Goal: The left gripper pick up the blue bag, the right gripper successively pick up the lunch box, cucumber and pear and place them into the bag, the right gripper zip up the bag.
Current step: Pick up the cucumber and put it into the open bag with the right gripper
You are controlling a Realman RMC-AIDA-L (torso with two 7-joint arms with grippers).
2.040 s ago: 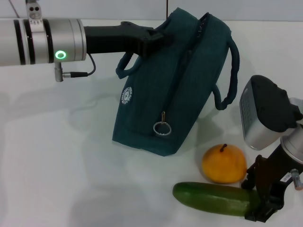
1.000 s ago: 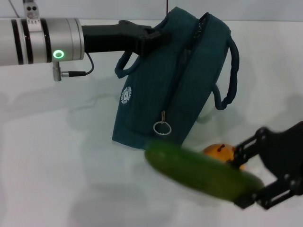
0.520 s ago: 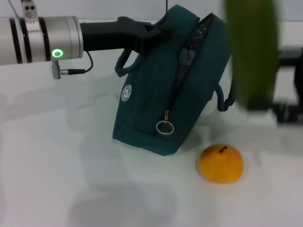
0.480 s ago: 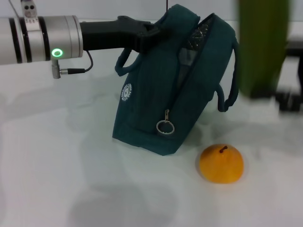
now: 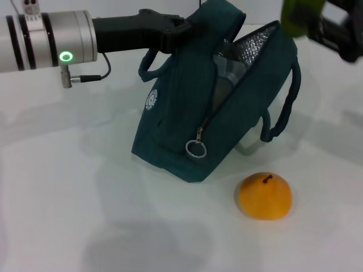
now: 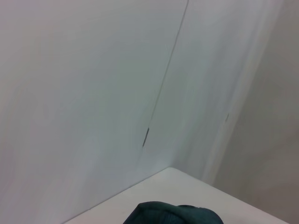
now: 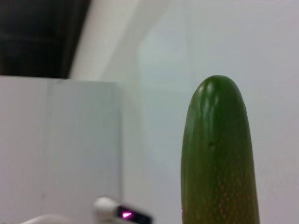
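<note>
Cucumber (image 5: 295, 16) now raised above bag (image 5: 187, 113)

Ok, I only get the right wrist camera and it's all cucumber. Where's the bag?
Observer: On the head view the bag stands mid-table, with the left gripper holding its top.
Kid: Is it open?
Observer: Yes, the zip gapes and the silver lining shows.
Kid: What's not packed yet?
Observer: The pear, lying in front of the bag. The right gripper holds your cucumber up beyond the bag's opening.
</note>
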